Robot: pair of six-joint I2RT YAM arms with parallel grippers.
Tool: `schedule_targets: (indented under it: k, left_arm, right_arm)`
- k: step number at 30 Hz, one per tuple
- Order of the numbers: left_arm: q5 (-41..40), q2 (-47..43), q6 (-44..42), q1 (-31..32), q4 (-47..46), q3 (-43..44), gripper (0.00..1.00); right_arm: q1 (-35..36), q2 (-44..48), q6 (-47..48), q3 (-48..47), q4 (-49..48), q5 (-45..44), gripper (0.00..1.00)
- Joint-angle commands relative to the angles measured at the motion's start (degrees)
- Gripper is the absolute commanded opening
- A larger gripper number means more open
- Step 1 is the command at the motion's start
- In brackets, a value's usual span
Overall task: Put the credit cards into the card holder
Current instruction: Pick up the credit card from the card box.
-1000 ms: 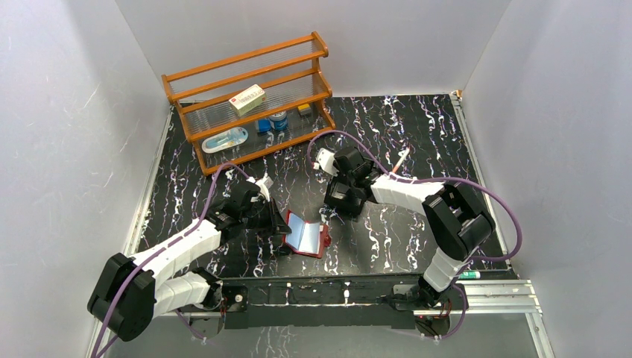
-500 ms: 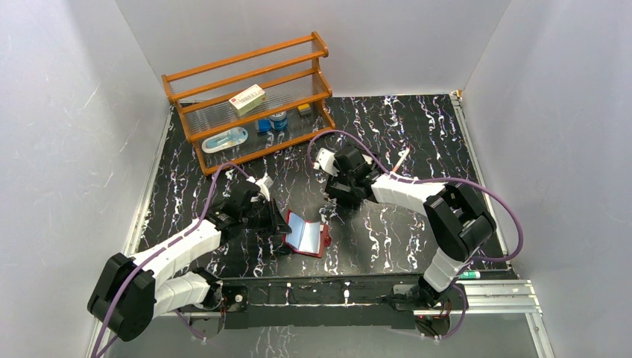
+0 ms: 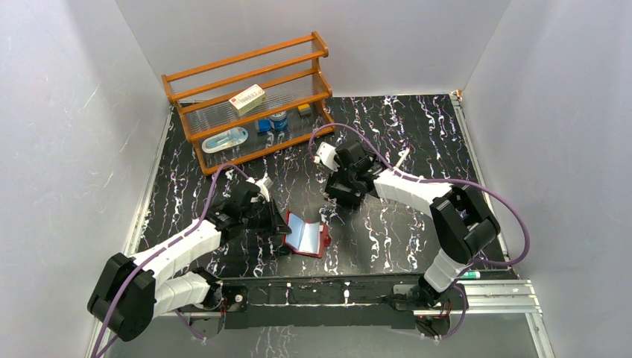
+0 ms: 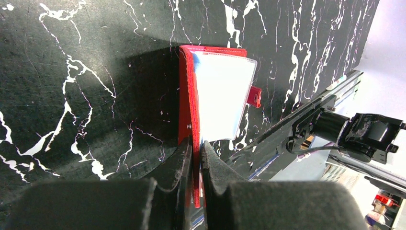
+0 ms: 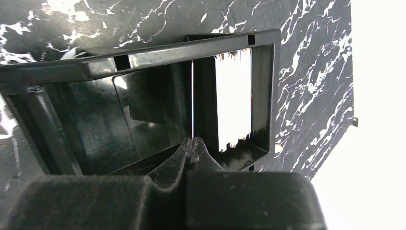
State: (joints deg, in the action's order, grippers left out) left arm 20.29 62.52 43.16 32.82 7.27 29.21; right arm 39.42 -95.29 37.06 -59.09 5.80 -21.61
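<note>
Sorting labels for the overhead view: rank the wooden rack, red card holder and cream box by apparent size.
1. wooden rack
2. red card holder
3. cream box, slightly smaller but farther away, so unsure

Top view: fixed high above the near edge, tilted down over the whole marbled table (image 3: 417, 127). Left wrist: close in, facing down onto the red card holder (image 4: 186, 105) — same holder small near the centre of the top view. Right wrist: close in, aimed into a black tray (image 5: 273, 96).
</note>
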Motion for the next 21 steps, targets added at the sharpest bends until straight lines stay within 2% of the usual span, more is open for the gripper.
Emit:
schedule_targets:
  k: [1, 8, 13, 17, 21]
  left_arm:
    - [-0.7, -0.6, 1.0, 0.2, 0.5, -0.1, 0.0]
    - [-11.3, 0.2, 7.0, 0.3, 7.6, 0.3, 0.0]
    - [-7.9, 1.5, 11.9, 0.1, 3.3, -1.4, 0.0]
    - [-4.7, 2.4, 15.5, 0.0, -2.0, -3.6, 0.0]
    - [-4.1, 3.0, 17.1, -0.1, -3.0, -4.6, 0.0]
  right_arm:
    - [-0.1, 4.5, -4.7, -4.6, 5.3, 4.0, 0.0]
    - [-0.2, 8.0, -15.1, -8.4, 15.5, 7.7, 0.0]
    - [-0.1, 11.8, -25.1, -9.5, 19.1, 10.4, 0.0]
    - [0.9, 16.6, -34.8, -8.7, 18.3, 12.9, 0.0]
    - [1.4, 20.7, -46.8, -9.0, 17.8, 15.4, 0.0]
